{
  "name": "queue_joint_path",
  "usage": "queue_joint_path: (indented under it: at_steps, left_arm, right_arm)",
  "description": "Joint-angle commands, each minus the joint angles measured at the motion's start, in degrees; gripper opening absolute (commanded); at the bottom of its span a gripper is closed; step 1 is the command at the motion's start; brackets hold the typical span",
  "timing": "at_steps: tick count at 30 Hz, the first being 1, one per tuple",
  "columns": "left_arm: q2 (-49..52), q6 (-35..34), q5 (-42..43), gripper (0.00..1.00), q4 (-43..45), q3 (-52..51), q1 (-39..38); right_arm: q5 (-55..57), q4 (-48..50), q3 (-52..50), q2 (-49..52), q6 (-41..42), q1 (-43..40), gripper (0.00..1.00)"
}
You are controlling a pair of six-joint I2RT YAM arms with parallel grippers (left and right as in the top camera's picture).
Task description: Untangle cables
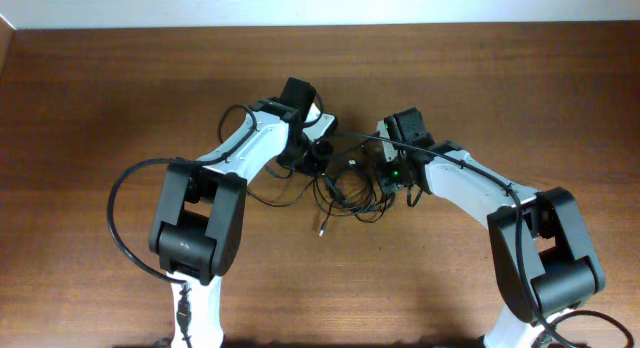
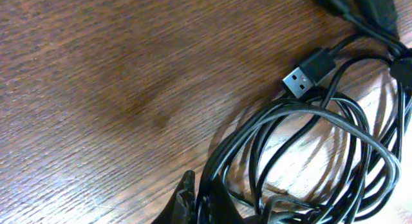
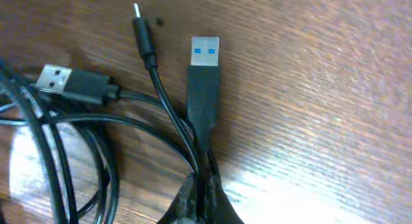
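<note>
The cables lie as a black tangle on the wooden table between my two arms. In the left wrist view a coil of thin cords spreads to the right, with a silver USB plug above it. My left gripper is shut on strands at the coil's edge; overhead it sits at the tangle's upper left. My right gripper is shut on two cords. One ends in a blue-tongued USB plug, the other in a thin pin plug. Another USB plug lies to the left.
A white-tipped cord end trails out below the tangle. A thick black arm cable loops out beside the left arm's base. The table's far edge runs along the top. Both arms' elbows stand in from the front corners.
</note>
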Motion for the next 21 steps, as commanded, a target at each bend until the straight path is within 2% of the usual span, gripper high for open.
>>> queue_joint_path:
  at_steps: [1, 4, 8, 9, 10, 11, 12, 13, 14, 16, 17, 18, 20, 21]
  left_arm:
    - [0.87, -0.42, -0.22, 0.00, 0.02, -0.22, -0.11]
    - [0.87, -0.42, -0.22, 0.00, 0.13, -0.22, -0.11]
    - [0.87, -0.61, -0.17, 0.00, 0.00, -0.22, -0.11]
    - [0.87, -0.59, 0.31, 0.00, -0.04, -0.22, -0.11]
    - [0.87, -0.59, 2.32, 0.00, -0.04, -0.22, -0.11]
    - [0.87, -0.55, 4.42, 0.00, -0.04, -0.22, -0.07]
    - [0.87, -0.35, 5.25, 0.00, -0.04, -0.20, 0.07]
    - [0.87, -0.35, 5.22, 0.04, -0.07, -0.15, 0.22]
    - [0.87, -0.31, 5.77, 0.13, -0.07, -0.15, 0.44]
    - [0.87, 3.26, 11.37, 0.31, -0.07, -0.15, 0.81]
    - [0.87, 4.94, 13.84, 0.57, -0.11, 0.02, 1.07]
    - [0.87, 4.92, 13.92, 0.70, -0.28, 0.15, 1.27]
    - [0.85, 4.90, 14.43, 0.80, -1.66, 1.16, 2.45]
    - [0.66, 4.92, 16.57, 0.81, -2.12, 1.46, 3.50]
  right_arm:
    - [2.67, -1.68, -0.28, -3.65, 10.25, -1.79, 0.04]
    - [3.54, -6.80, -0.31, -10.01, 17.81, -4.79, 0.04]
    - [3.48, -12.13, -0.31, -10.73, 19.93, -6.29, 0.05]
    - [3.21, -13.33, -0.22, -10.73, 19.93, -6.27, 0.12]
    - [1.22, -16.76, 1.14, -10.75, 19.91, -6.27, 0.24]
    - [-1.70, -20.81, 3.85, -10.75, 19.43, -6.27, 0.41]
    - [-5.51, -24.24, 6.88, -10.75, 17.99, -6.27, 0.51]
    - [-10.05, -25.99, 8.83, -10.75, 16.17, -6.27, 0.53]
    - [-17.22, -27.58, 11.15, -10.75, 15.17, -6.14, 0.55]
    - [-20.96, -27.74, 10.99, -10.45, 15.19, -5.66, 0.54]
    - [-20.57, -27.56, 10.29, -10.25, 15.21, -5.22, 0.54]
    - [-20.57, -27.52, 9.97, -10.19, 15.37, -5.01, 0.54]
    - [-20.57, -26.69, 7.98, -9.64, 15.43, -3.72, 0.54]
    - [-20.57, -25.83, 6.99, -9.14, 15.45, -3.02, 0.54]
